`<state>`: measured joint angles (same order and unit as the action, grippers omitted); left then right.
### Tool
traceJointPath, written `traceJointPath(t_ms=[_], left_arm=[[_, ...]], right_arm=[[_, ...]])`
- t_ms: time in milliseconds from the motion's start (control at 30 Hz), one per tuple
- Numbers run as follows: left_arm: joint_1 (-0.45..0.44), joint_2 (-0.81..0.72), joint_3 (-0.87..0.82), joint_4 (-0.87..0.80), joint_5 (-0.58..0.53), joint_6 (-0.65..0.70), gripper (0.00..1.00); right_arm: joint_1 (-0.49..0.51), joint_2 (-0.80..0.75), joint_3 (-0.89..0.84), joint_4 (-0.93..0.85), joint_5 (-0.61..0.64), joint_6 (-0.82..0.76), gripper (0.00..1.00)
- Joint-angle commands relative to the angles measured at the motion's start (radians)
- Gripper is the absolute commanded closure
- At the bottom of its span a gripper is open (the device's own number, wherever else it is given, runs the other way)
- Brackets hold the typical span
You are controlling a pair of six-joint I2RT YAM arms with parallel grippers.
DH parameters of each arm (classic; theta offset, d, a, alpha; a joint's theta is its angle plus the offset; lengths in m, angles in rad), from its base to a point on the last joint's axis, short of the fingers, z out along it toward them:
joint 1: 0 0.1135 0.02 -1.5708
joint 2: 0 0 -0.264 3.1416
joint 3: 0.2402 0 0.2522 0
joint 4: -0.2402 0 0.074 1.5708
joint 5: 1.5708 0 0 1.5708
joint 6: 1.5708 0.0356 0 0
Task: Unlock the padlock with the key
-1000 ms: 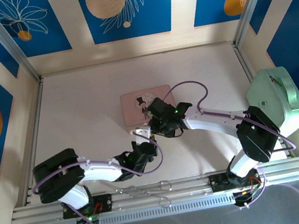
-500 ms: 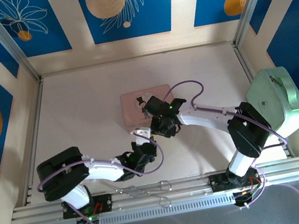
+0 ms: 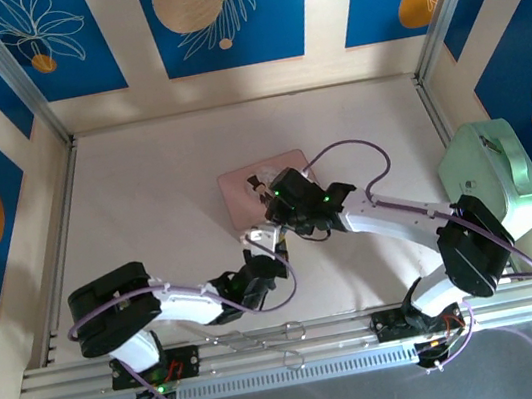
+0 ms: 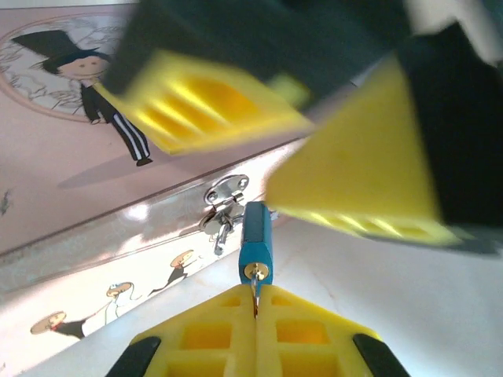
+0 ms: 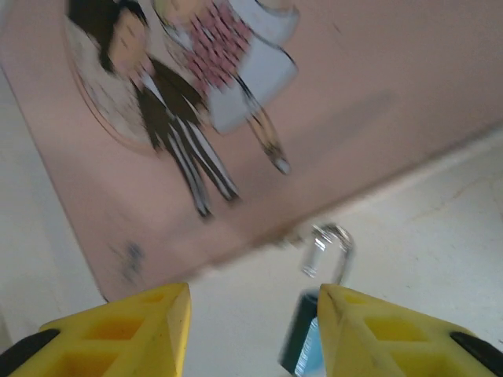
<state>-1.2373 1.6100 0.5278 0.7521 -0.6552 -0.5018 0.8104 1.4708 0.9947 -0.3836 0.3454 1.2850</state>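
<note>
walls (image 3: 322, 8): cream, blue leaf-and-orange-disc panels (image 3: 217, 15) | table (image 3: 144, 198): pale beige | rails (image 3: 526, 305): aluminium

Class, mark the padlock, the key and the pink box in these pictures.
padlock (image 4: 256, 234): left wrist view, on its blue body.
key (image 4: 253, 295): left wrist view, on the thin blade below the keyhole.
pink box (image 4: 55, 169): left wrist view, on its illustrated lid.

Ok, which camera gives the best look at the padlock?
The left wrist camera: the padlock sits sharp and centred on the key, keyhole facing the lens. The right wrist camera blurs it, partly behind a finger. From the top camera it is too small to make out.
</note>
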Motion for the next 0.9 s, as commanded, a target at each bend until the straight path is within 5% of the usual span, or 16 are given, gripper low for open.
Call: traceJointPath(t_ms=[0, 467, 867], left_arm=[[-0.025, 0.005, 0.006, 0.09, 0.037, 0.051, 1.0], [-0.025, 0.027, 0.018, 0.084, 0.012, 0.063, 1.0], [-0.034, 0.047, 0.036, 0.093, 0.028, 0.097, 1.0]], right_arm=[[-0.007, 0.033, 0.04, -0.015, 0.056, 0.083, 0.57], [0.004, -0.077, 0.128, -0.338, 0.174, 0.063, 0.58], [-0.044, -0.113, -0.04, -0.276, -0.029, 0.092, 0.61]])
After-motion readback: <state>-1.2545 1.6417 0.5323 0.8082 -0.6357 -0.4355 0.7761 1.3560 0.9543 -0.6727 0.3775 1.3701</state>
